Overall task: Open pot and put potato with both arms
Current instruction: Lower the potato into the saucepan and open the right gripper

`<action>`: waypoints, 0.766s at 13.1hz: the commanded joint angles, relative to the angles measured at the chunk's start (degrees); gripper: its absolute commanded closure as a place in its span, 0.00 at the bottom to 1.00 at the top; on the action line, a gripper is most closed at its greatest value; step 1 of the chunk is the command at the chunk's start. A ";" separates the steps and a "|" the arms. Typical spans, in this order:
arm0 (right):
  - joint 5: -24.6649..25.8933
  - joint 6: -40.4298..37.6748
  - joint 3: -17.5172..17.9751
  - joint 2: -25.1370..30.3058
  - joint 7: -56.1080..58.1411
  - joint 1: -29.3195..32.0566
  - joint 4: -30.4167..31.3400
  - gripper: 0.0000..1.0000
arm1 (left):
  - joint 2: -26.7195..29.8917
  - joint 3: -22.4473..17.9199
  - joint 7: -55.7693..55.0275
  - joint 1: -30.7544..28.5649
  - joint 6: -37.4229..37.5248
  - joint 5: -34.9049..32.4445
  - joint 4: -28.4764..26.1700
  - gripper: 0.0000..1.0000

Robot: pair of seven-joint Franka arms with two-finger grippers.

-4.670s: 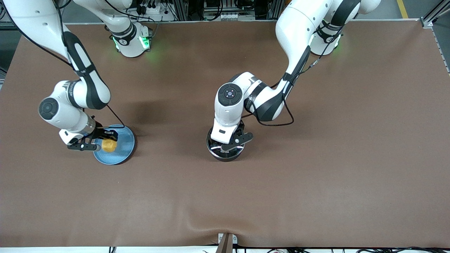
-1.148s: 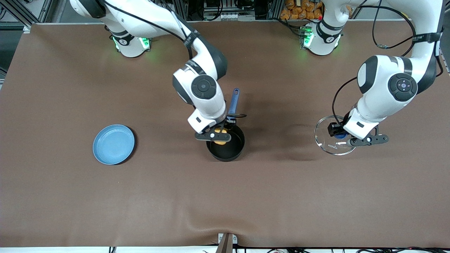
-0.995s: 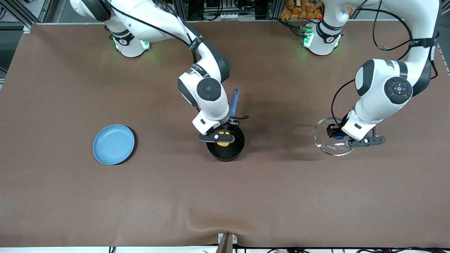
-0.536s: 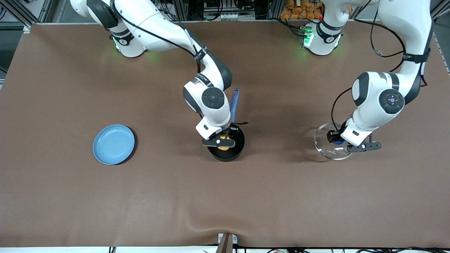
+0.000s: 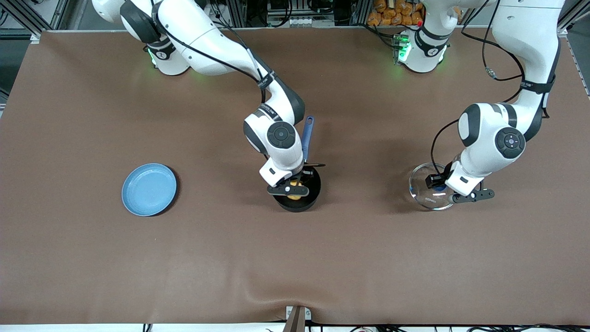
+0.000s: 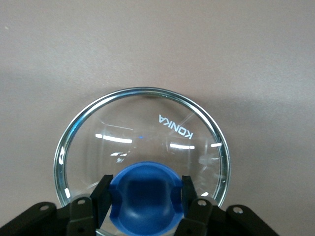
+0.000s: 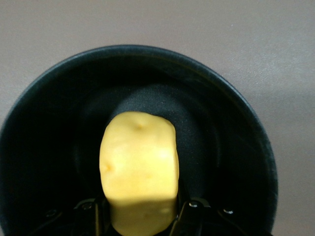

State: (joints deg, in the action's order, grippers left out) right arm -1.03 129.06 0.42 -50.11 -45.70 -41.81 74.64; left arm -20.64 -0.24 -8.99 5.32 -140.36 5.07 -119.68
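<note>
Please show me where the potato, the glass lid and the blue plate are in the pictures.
potato [image 7: 139, 172]: right wrist view, on its smooth yellow face.
glass lid [image 6: 147, 125]: left wrist view, on the clear dome above the blue knob.
blue plate [image 5: 149, 189]: front view, on its bare middle.

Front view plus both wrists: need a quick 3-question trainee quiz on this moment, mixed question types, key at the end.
1. True or false: the glass lid sits on the pot.
2. What does the right gripper hold, and over what?
3. Multiple choice: the left gripper grips the lid by
A. its metal rim
B. its blue knob
C. nothing, the fingers are open

Key
1. False. The lid is off the pot, toward the left arm's end of the table.
2. The potato, gripped between its fingers over the open pot.
3. B

The blue plate lies bare toward the right arm's end.
</note>
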 commanded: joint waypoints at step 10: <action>0.60 -0.73 -1.12 -0.08 -0.70 -0.91 -1.96 0.40 | -2.73 0.59 5.73 -3.47 -3.78 3.20 -0.29 1.00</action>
State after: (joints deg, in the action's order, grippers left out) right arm -1.03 129.10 0.37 -50.15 -45.70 -41.93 74.42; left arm -23.62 -0.23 -5.13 2.73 -143.06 6.82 -119.70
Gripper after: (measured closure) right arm 0.388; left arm 0.392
